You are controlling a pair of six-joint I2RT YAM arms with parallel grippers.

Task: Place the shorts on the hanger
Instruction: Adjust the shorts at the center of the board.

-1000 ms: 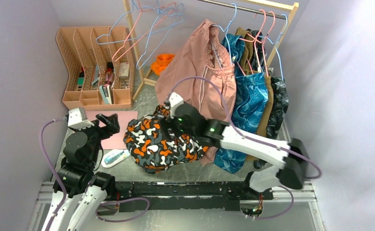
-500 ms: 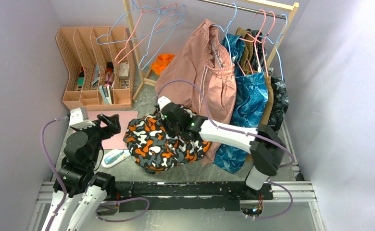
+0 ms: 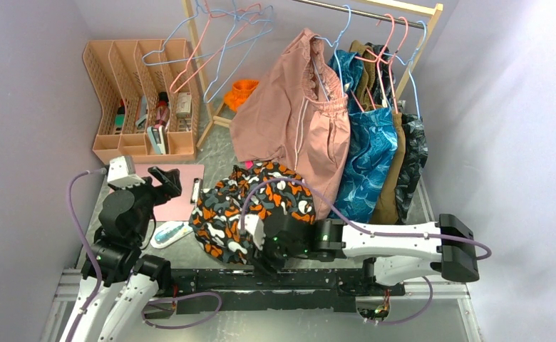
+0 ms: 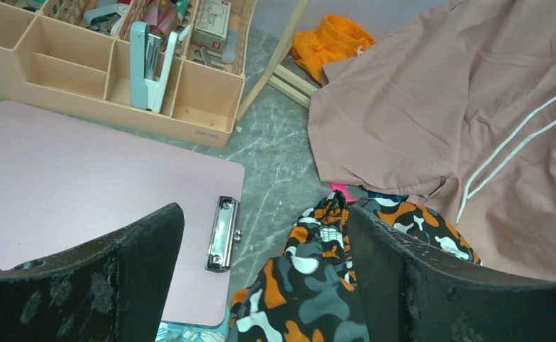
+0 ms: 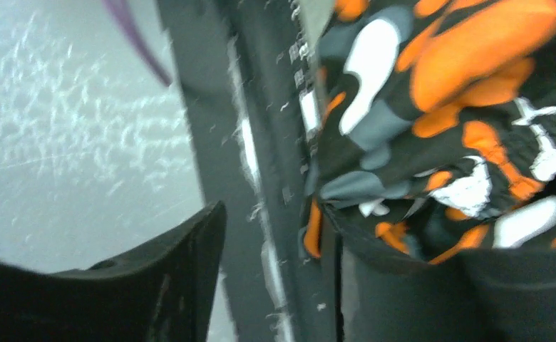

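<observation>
A peach desk organiser (image 3: 140, 92) stands at the far left of the marbled table (image 3: 222, 146), a pale green stapler (image 4: 147, 64) upright in one of its front compartments. The small mark on its front wall is too small to read. Just in front of it lies a pink clipboard (image 3: 162, 203), metal clip towards the middle. Above the clipboard hovers the left gripper (image 4: 262, 214), jaws spread wide with nothing between them.

On the rack's left post, two light-blue hangers hang empty with a pink hanger (image 3: 189, 60), well apart from the shorts (image 3: 254, 203). These lie crumpled at the table's centre, their near edge close to the black base rail (image 3: 211, 279).

The right gripper (image 5: 275, 221) sits low at that near edge. Its jaws are partly parted and the printed cloth rests against one finger; whether it pinches the fabric cannot be told.

To the right, a dusty-pink garment (image 3: 296, 107) and a blue leaf-print garment (image 3: 368, 149) hang from the wooden rail (image 3: 375, 13).
</observation>
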